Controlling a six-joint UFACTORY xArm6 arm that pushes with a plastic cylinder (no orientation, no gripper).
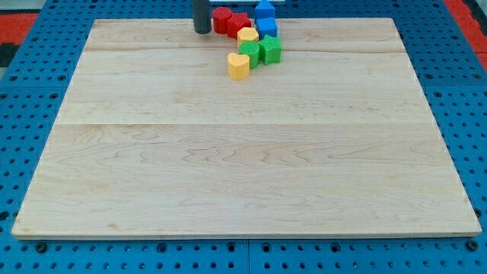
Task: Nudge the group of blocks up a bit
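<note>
A tight group of blocks sits at the view's top centre of the wooden board (243, 152). It holds a red cylinder (222, 18), a red block (239, 23), a blue block (265, 10) at the top edge, a blue cube (267, 27), a yellow block (247, 35), a green block (250, 52), a green star-like block (270, 50) and a yellow heart-shaped block (238, 66). My tip (202, 31) stands on the board just left of the red cylinder, close to it; I cannot tell if it touches.
The board lies on a blue perforated table (30, 114) that shows on all sides. A red surface (19, 19) shows at the view's top left and top right corners.
</note>
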